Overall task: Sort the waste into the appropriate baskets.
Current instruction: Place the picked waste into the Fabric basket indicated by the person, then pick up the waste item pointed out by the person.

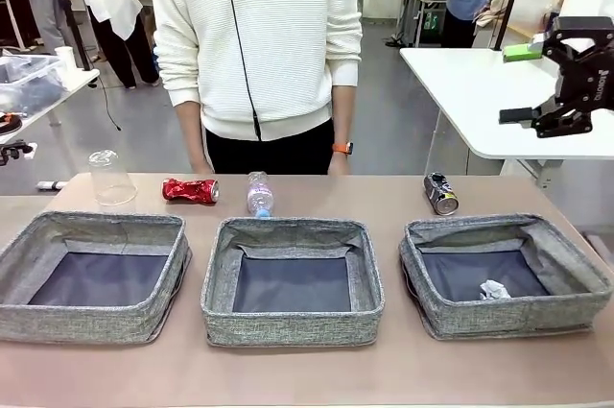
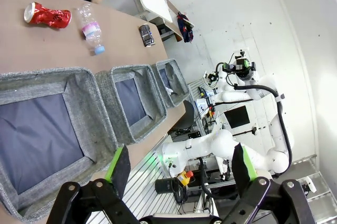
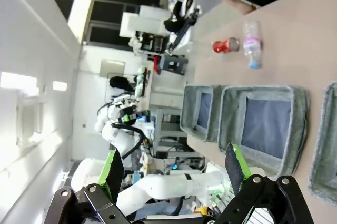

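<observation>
Only the paper ball (image 1: 493, 289) lies in the right basket (image 1: 508, 317); cup (image 1: 112, 178), red can (image 1: 190, 191), bottle (image 1: 259, 194) and dark can (image 1: 440, 193) wait on the table (image 1: 307, 379), left gripper (image 2: 181, 163) and right gripper (image 1: 523, 84) both gaping empty

Table (image 1: 307, 370) with baskets (image 1: 293, 326), cans (image 1: 190, 190), bottle (image 1: 259, 194), cup (image 1: 111, 178)

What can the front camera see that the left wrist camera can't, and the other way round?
The front view adds the clear plastic cup, the crumpled white paper ball lying in the right basket, and the right gripper held high with jaws open. The left wrist view adds the left gripper, jaws open, and white robot arms beyond the table. Both share the crushed red can, the clear bottle with pink label, the dark can, the left basket and the middle basket.
</observation>
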Action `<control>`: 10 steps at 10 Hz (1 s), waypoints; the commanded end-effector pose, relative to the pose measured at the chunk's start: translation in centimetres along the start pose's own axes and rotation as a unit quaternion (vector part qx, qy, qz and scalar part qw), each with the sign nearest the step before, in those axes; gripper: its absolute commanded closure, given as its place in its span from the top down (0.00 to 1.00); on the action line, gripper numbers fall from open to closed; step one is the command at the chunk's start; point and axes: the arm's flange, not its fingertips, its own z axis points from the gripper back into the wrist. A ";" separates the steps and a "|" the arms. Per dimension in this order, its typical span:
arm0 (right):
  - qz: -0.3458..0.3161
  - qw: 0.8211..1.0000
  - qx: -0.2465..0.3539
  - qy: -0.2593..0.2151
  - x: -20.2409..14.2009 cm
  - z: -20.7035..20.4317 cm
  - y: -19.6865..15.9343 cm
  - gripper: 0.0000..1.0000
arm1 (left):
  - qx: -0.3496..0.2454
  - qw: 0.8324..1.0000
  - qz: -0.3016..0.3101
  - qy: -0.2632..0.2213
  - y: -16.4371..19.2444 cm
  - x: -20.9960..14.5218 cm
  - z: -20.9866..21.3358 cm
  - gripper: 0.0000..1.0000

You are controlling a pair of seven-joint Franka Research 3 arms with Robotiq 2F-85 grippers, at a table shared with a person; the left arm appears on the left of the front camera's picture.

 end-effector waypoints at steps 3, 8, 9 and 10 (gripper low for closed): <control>-0.010 1.000 -0.003 0.005 -0.1 0.4 0.8 1.00 | -0.009 1.000 -0.011 -0.004 -0.2 0.0 0.0 1.00; -0.010 1.000 -0.003 0.005 -0.1 0.4 0.8 1.00 | -0.009 1.000 -0.011 -0.004 -0.2 0.0 0.0 1.00; -0.010 1.000 -0.003 0.005 -0.1 0.4 0.8 1.00 | -0.009 1.000 -0.011 -0.004 -0.2 0.0 0.0 1.00; -0.010 1.000 -0.003 0.005 -0.1 0.4 0.8 1.00 | -0.009 1.000 -0.011 -0.004 -0.2 0.0 0.0 1.00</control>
